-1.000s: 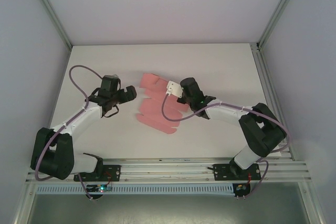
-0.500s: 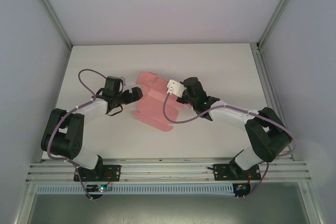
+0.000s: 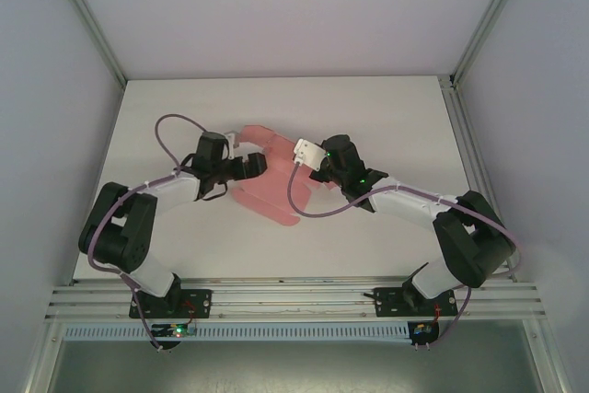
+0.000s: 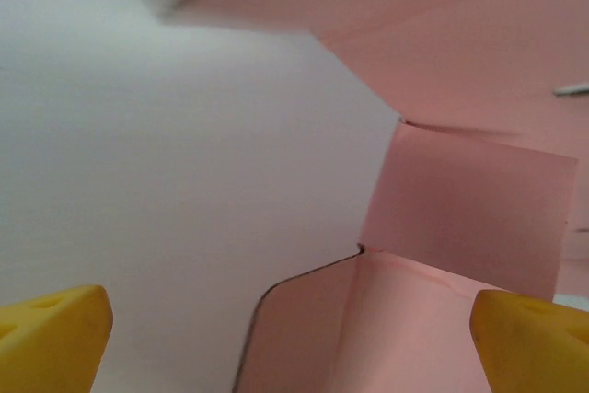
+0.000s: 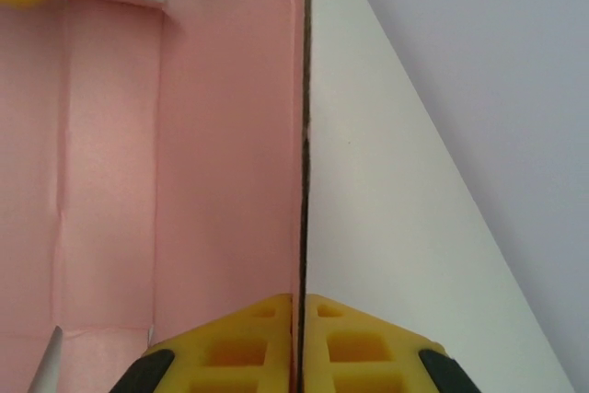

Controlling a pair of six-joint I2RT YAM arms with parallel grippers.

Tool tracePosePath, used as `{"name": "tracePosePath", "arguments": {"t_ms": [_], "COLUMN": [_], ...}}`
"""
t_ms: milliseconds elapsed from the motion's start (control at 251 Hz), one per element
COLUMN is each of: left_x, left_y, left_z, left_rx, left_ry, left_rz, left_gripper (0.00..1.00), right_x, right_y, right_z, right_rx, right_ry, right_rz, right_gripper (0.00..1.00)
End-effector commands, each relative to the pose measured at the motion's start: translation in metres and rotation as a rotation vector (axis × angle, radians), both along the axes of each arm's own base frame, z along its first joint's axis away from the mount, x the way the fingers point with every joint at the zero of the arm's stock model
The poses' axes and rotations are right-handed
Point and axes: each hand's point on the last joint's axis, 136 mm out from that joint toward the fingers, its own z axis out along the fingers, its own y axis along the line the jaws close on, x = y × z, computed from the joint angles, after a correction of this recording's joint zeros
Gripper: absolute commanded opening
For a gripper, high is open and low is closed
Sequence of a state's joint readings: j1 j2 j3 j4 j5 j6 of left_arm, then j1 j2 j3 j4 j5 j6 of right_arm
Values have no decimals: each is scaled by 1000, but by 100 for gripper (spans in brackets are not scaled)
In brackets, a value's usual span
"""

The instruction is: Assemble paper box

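1. The paper box (image 3: 267,192) is a pink die-cut card lying on the white counter (image 3: 386,117). It is not yet a closed box. Much of the sheet lies flat, and some panels stand up along their creases.
2. The right hand (image 5: 302,306) is at the box's right side. Its yellow pads (image 5: 244,342) are pressed together on a thin panel of the card, seen edge-on from the wrist. The pink inner face lies on one side of the pinched edge and bare counter on the other.
3. The left hand (image 4: 294,324) is at the box's left edge, with its fingers (image 4: 51,329) spread wide and nothing gripped between them. Just ahead of them is a notched corner of the box, where a small square flap (image 4: 469,213) meets a longer creased panel (image 4: 368,329). Whether either finger touches the card cannot be told.
4. Step in hand, as a judgement: this looks like an early fold. The right hand appears to hold one wall of the box upright as an anchor. The left hand is placed to take the flap or panel on the box's left side.
5. The next move probably calls for three things:
   - The left hand should straddle the edge of that flap, close on it and turn it about its crease toward the box's middle.
   - The right hand's pinch must hold, or the sheet may slide on the counter.
   - The card is thin, so a grip away from the crease may buckle the panel rather than fold it.
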State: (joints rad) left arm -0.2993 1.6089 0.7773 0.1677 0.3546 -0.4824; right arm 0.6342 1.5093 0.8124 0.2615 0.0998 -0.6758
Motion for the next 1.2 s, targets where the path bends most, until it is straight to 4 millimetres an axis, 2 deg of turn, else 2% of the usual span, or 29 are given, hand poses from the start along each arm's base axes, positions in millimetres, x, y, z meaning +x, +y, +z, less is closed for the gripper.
{"name": "tracePosePath", "arguments": {"t_ms": [0,120,227,399,483,567,654,698,774,846,938,1034,1109,1197], "left_x": [8,3,-4,-29,-43,-50,-44,-38,-18,6,34,53,55,42], "left_y": [-4,-1,3,20,42,70,105,122,143,153,147,118,81,46], "left_z": [-9,-30,-35,-11,6,24,43,46,47,46,45,41,42,48], "left_rx": [130,233,235,255,317,393,427,409,330,263,230,168,45,-52], "left_ry": [-32,25,50,57,66,55,46,54,51,9,-60,-106,-166,-243], "left_rz": [-3,9,24,62,129,235,396,470,547,550,471,304,116,-74], "left_gripper": [100,100,100,100,100,100,100,100,100,100,100,96,89,85], "right_x": [-9,-8,-3,15,19,17,11,8,0,-5,-5,-3,-2,0], "right_y": [7,7,1,-20,-23,-17,-5,1,9,13,12,13,12,11], "right_z": [-5,-9,-11,-20,-23,-20,-11,-5,1,3,7,7,5,1], "right_rx": [25,4,-48,-272,-364,-370,-338,-327,-324,-337,-345,-341,-346,-353], "right_ry": [47,50,24,-68,-115,-150,-216,-264,-334,-401,-472,-491,-484,-468], "right_rz": [43,42,13,-84,-96,-75,-23,4,55,87,78,70,61,56], "right_gripper": [10,10,10,10,10,10,9,9,9,8,8,8,8,8]}}
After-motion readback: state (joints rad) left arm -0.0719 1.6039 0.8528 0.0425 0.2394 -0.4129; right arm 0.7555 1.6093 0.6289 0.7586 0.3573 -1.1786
